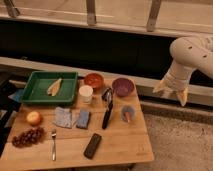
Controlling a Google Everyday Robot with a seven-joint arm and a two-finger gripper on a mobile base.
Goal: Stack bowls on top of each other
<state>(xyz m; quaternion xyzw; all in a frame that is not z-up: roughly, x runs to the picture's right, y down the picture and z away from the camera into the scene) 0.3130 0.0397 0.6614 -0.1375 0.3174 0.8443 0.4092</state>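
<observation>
Two bowls stand side by side at the back of the wooden table [120, 145]: a glossy orange-red bowl [93, 80] and, to its right, a dull purple bowl [123, 86]. Each rests on the table by itself, a short gap apart. My gripper [173, 93] hangs off the table's right side, beyond the purple bowl and above floor level, fingers pointing down. It is open, with nothing between the pale fingers [183, 96].
A white cup [86, 93] stands just in front of the orange-red bowl. A small bluish cup [128, 113], a black utensil [107, 107], a green tray [50, 87], sponges [72, 118], an apple [34, 117], grapes [27, 137], a fork [53, 144] and a black phone-like slab [92, 145] share the table.
</observation>
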